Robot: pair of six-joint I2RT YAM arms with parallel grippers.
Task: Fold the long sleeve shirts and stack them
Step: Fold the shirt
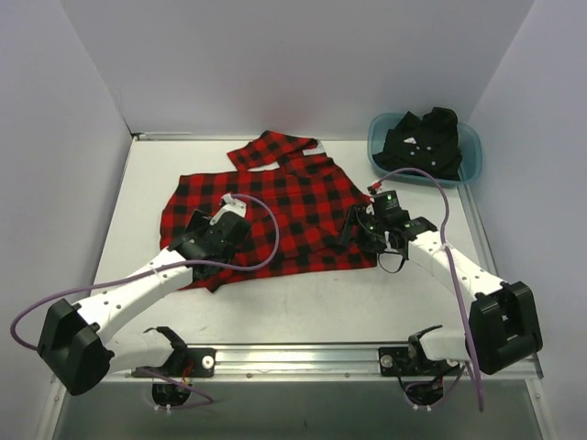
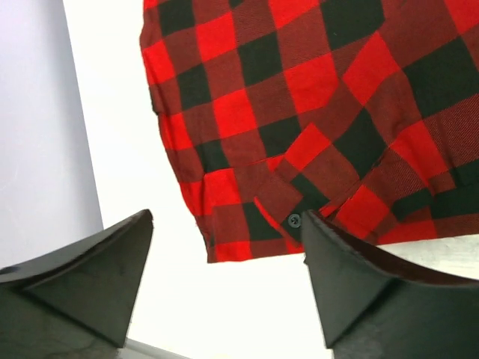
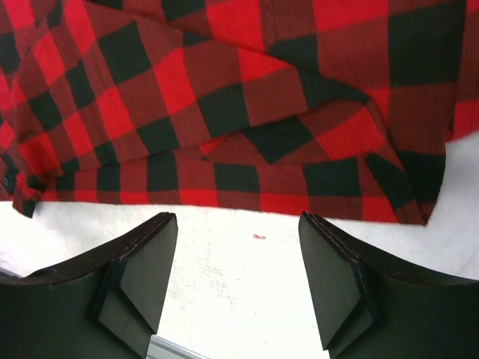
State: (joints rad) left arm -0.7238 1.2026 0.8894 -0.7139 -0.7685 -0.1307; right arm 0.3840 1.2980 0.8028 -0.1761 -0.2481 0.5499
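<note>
The red-and-black checked long sleeve shirt [image 1: 284, 206] lies spread flat mid-table, one sleeve [image 1: 271, 148] reaching toward the back wall. My left gripper [image 1: 206, 240] hovers over its near-left part. In the left wrist view that gripper [image 2: 227, 218] is open, with a buttoned hem corner [image 2: 247, 224] of the shirt just beyond its fingertips and nothing between them. My right gripper [image 1: 362, 234] sits at the shirt's near-right edge. In the right wrist view it [image 3: 236, 218] is open over bare table, just short of the hem [image 3: 247, 196]. The black long sleeve shirt [image 1: 424, 137] lies bunched in the tub.
A teal plastic tub [image 1: 472, 151] stands at the back right corner, near the right wall. White walls close the table at the back and both sides. A metal rail [image 1: 303, 353] runs along the near edge between the arm bases.
</note>
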